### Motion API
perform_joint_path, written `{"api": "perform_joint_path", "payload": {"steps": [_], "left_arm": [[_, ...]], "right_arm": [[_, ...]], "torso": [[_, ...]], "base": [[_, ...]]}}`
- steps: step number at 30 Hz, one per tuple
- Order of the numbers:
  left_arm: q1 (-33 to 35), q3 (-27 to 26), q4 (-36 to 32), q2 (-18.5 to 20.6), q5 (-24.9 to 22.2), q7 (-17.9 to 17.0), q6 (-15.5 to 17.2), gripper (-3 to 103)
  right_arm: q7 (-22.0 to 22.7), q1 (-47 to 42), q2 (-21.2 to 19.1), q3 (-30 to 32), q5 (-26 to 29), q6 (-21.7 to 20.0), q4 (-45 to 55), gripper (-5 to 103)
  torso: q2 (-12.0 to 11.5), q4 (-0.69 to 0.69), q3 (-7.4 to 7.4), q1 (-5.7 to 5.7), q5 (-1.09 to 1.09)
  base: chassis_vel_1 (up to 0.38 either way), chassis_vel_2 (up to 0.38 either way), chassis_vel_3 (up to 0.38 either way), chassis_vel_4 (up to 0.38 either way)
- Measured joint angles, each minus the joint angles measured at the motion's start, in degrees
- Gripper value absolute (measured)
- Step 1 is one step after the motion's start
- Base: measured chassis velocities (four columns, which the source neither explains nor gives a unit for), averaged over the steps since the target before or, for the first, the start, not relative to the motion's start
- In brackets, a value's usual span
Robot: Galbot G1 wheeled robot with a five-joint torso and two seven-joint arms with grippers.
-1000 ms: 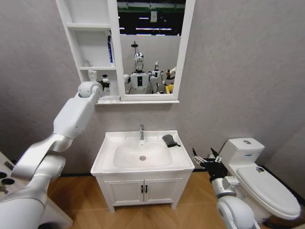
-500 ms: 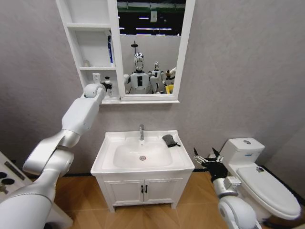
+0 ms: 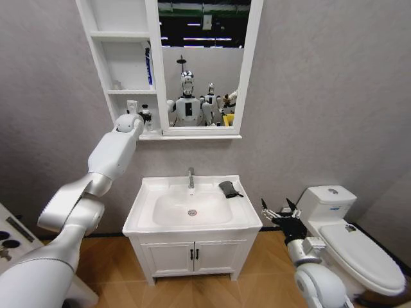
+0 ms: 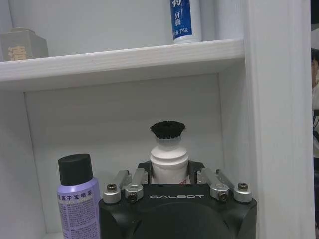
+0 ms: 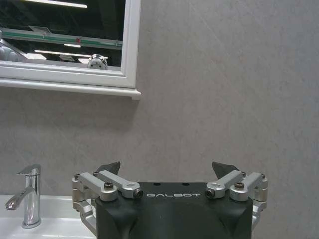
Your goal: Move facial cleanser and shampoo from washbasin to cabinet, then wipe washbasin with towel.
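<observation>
Nearest to us, the right gripper (image 3: 283, 217) hangs low between the white rectangular ceramic washbasin (image 3: 144, 215) and the toilet, with its jaws spread wide and nothing between them. On the far right part of the washbasin rim lies the small dark grey bunched towel (image 3: 228, 188). It looks soft and light, so we think a pinch on top of the bunch is best. Farther up, the left gripper (image 4: 169, 172) is in the lowest compartment of the tall narrow white cabinet (image 3: 106, 70). It is closed around a white round plastic bottle with a black top (image 4: 169, 162), which is upright. The bottle seems stiff, light and smooth (maybe slippery); the middle of the body is the safe place to hold it. A purple spray can with a black cap (image 4: 77, 199) stands just beside.
</observation>
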Motion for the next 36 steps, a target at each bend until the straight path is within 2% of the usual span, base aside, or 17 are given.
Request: {"api": "perform_joint_path", "payload": {"steps": [2, 7, 8, 10, 11, 14, 15, 18, 19, 22, 24, 25, 29, 30, 32, 33, 36], "left_arm": [[0.17, -0.08, -0.05, -0.06, 0.33, -0.48, 0.02, 35], [0.67, -0.15, -0.33, 0.15, 0.9, -1.24, 0.17, 57], [0.67, -0.15, -0.33, 0.15, 0.9, -1.24, 0.17, 57], [0.59, -0.18, -0.02, 0.01, 1.14, -1.33, 0.12, 67], [0.59, -0.18, -0.02, 0.01, 1.14, -1.33, 0.12, 67], [0.63, -0.58, -0.18, -0.1, 1.22, -1.47, 0.08, 83], [0.63, -0.58, -0.18, -0.1, 1.22, -1.47, 0.08, 83], [1.59, -0.89, -2.39, 0.75, 0.99, -2.39, 0.11, 97], [1.59, -0.89, -2.39, 0.75, 0.99, -2.39, 0.11, 97], [3.19, -1.16, -6.29, 2.31, -0.25, -3.79, 0.98, 100], [5.73, -1.82, -11.81, 4.34, -2.14, -5.82, 2.35, 100], [5.73, -1.82, -11.81, 4.34, -2.14, -5.82, 2.35, 100], [12.66, -3.76, -24.34, 8.43, -5.95, -10.3, 5.02, 100], [12.66, -3.76, -24.34, 8.43, -5.95, -10.3, 5.02, 100], [17.89, -5.67, -32.13, 10.15, -9.22, -13.28, 6.3, 100], [17.89, -5.67, -32.13, 10.15, -9.22, -13.28, 6.3, 100], [26.84, -9.64, -42.08, 13.34, -10.06, -14.31, 6.56, 100]], "right_arm": [[0.0, -0.16, 0.0, 0.15, 0.03, 0.01, 0.04, 100], [0.0, -0.35, -0.01, 0.35, 0.13, 0.16, 0.08, 100], [0.0, -0.35, -0.01, 0.35, 0.13, 0.16, 0.08, 100], [-0.01, -0.23, 0.04, 0.19, 0.14, 0.18, 0.08, 100], [-0.01, -0.23, 0.04, 0.19, 0.14, 0.18, 0.08, 100], [-0.03, -0.22, 0.18, 0.07, 0.14, 0.2, 0.07, 100], [-0.03, -0.22, 0.18, 0.07, 0.14, 0.2, 0.07, 100], [-0.06, -0.34, 0.08, 0.26, 0.14, 0.32, 0.05, 100], [-0.06, -0.34, 0.08, 0.26, 0.14, 0.32, 0.05, 100], [-0.06, -0.35, -0.04, 0.32, 0.27, 0.36, 0.05, 100], [-0.05, -0.26, -0.21, 0.33, 0.67, 0.36, 0.07, 100], [-0.05, -0.26, -0.21, 0.33, 0.67, 0.36, 0.07, 100], [0.13, 0.3, -0.67, 0.2, 1.23, 0.08, 0.01, 100], [0.13, 0.3, -0.67, 0.2, 1.23, 0.08, 0.01, 100], [0.48, 0.46, -0.72, 0.04, 1.64, -0.31, 0.08, 100], [0.48, 0.46, -0.72, 0.04, 1.64, -0.31, 0.08, 100], [1.59, 0.41, -0.9, 0.08, 2.79, -0.78, 0.74, 100]], "torso": [[0.0, 0.0, 0.0, 0.0, 0.01], [0.0, 0.01, 0.0, 0.0, -0.01], [0.0, 0.01, 0.0, 0.0, -0.01], [0.0, 0.01, 0.0, 0.0, -0.01], [0.0, 0.01, 0.0, 0.0, -0.01], [0.0, 0.0, 0.0, 0.0, 0.0], [0.0, 0.0, 0.0, 0.0, 0.0], [0.0, 0.0, 0.0, 0.0, -0.01], [0.0, 0.0, 0.0, 0.0, -0.01], [0.0, 0.0, 0.0, 0.0, 0.0], [0.0, 0.0, 0.0, 0.0, -0.01], [0.0, 0.0, 0.0, 0.0, -0.01], [0.0, 0.01, -0.01, -0.01, 0.0], [0.0, 0.01, -0.01, -0.01, 0.0], [0.0, 0.0, 0.0, 0.0, -0.02], [0.0, 0.0, 0.0, 0.0, -0.02], [0.0, -0.01, 0.0, -0.01, -0.02]], "base": [[0.0, 0.0, 0.0, 0.0], [0.0, 0.0, 0.0, 0.0], [0.0, 0.0, 0.0, 0.0], [0.0, 0.0, 0.0, 0.0], [0.0, 0.0, 0.0, 0.0], [0.0, 0.0, 0.0, 0.0], [0.0, 0.0, 0.0, 0.0], [0.0, 0.0, 0.0, 0.0], [0.0, 0.0, 0.0, 0.0], [0.0, 0.0, 0.0, 0.0], [0.0, 0.0, 0.0, 0.0], [0.0, 0.0, 0.0, 0.0], [0.0, 0.0, 0.0, 0.0], [0.0, 0.0, 0.0, 0.0], [0.0, 0.0, 0.0, 0.0], [0.0, 0.0, 0.0, 0.0], [0.0, 0.0, 0.0, 0.0]]}}
